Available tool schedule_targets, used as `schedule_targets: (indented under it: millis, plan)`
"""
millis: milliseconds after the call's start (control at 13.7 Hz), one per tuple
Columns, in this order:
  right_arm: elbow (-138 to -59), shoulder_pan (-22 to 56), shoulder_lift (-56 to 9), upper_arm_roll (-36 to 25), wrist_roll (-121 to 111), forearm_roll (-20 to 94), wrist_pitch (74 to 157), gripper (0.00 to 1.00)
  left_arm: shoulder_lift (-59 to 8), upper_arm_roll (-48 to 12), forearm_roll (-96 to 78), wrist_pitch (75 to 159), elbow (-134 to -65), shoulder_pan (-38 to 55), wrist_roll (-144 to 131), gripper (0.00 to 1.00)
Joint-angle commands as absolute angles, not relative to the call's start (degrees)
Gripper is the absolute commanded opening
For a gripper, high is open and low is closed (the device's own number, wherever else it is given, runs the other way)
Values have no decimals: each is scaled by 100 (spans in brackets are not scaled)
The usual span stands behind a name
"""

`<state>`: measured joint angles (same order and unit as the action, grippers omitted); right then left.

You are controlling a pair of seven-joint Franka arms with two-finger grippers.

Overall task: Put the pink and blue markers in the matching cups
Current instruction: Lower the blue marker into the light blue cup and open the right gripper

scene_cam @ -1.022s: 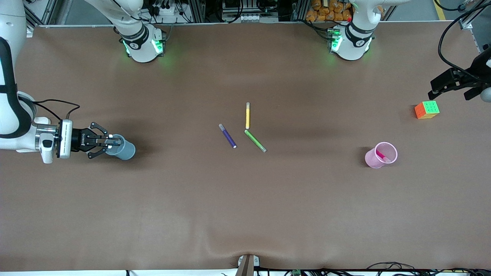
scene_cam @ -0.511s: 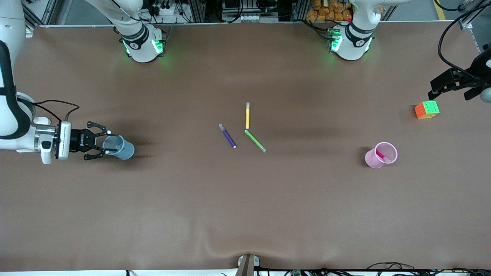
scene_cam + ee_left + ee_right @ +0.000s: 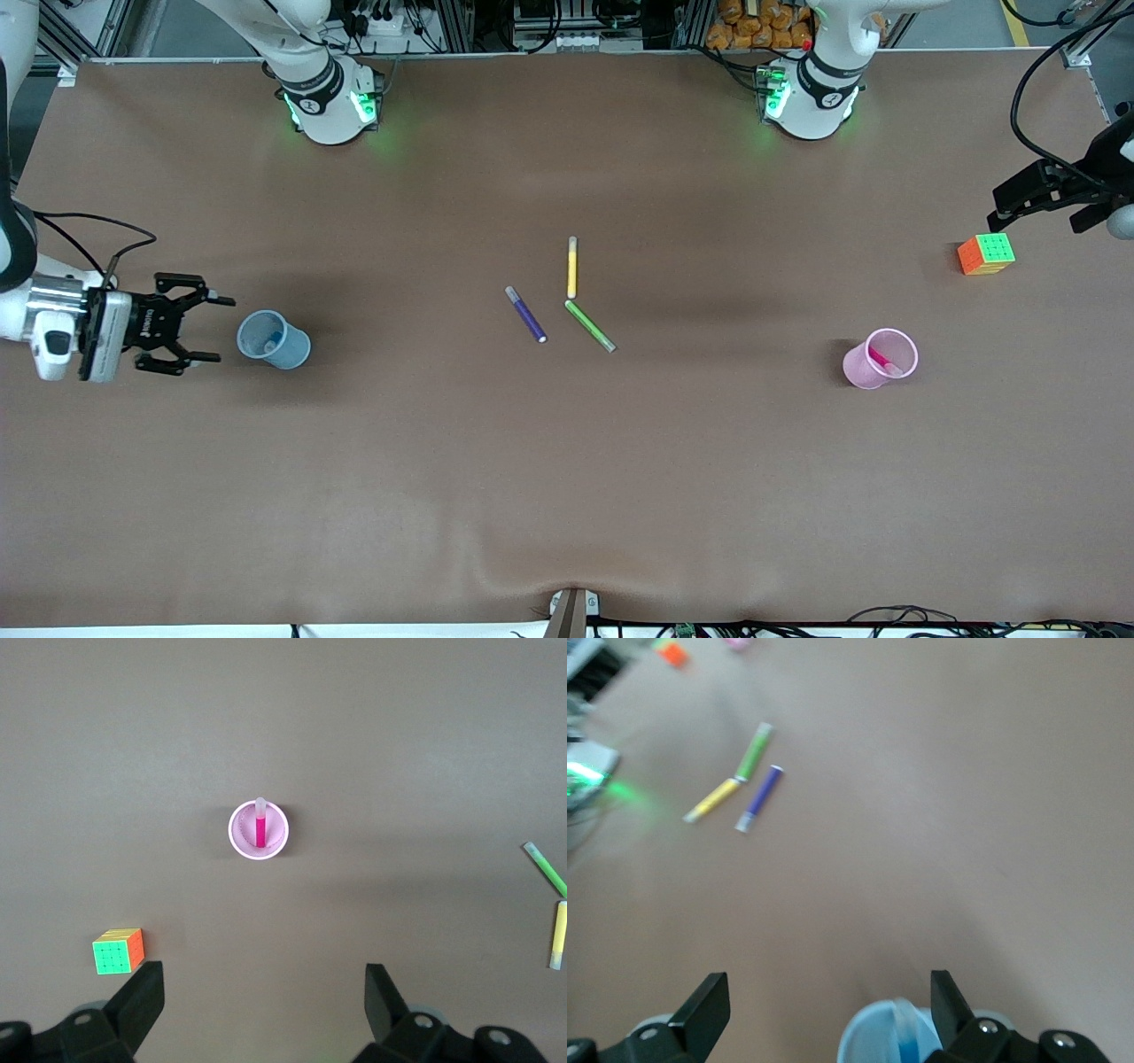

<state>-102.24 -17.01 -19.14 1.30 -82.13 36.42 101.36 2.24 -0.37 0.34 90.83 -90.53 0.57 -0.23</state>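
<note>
A light blue cup (image 3: 274, 339) is seen standing upright on the table (image 3: 567, 461) toward the right arm's end, with the blue marker (image 3: 906, 1038) leaning inside it, its pale tip against the rim. A light pink cup (image 3: 879, 358) with a paler rim stands toward the left arm's end, and the pink marker (image 3: 260, 824) is held upright in it, grey tip uppermost. At the table's middle a purple marker (image 3: 526, 314), a yellow marker (image 3: 572, 267) and a green marker (image 3: 590, 325) are laid flat, the yellow one at about 12 o'clock of the green one's upper end. A colourful puzzle cube (image 3: 986, 253) sits at roughly 1 o'clock of the pink cup. The right claw (image 3: 202, 329) is slanted downward, just beside the blue cup and clear of it, fingers spread apart and holding nothing. The left claw (image 3: 264, 1005) hangs high above the pink cup's end of the table, pointing downward, its fingers wide apart and empty. Small white lettering on the right claw's body cannot be read.
</note>
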Motion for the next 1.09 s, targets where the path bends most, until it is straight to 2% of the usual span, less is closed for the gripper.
schedule_targets:
  millis: [0, 365, 584, 876, 1022]
  plan:
    - [-10222, -1390, -1557, 167, -6607, 2851, 10449, 100, 193, -44, 0, 8991, -8965, 53, -9, 100]
    - [-9747, -950, -1240, 185, -3862, 1277, 10503, 100, 193, -44, 0, 8991, -8965, 53, -9, 100]
    - [-9791, -730, -898, 176, -2571, 995, 10442, 100, 193, -44, 9, 8965, -8965, 53, -9, 100]
    - [-9686, -467, -589, 193, -1321, 397, 10012, 100, 185, -44, 9, 8965, -8965, 70, 0, 100]
    - [-9188, -369, -589, 193, -881, 255, 9408, 100, 167, -44, 0, 8965, -8965, 70, 0, 100]
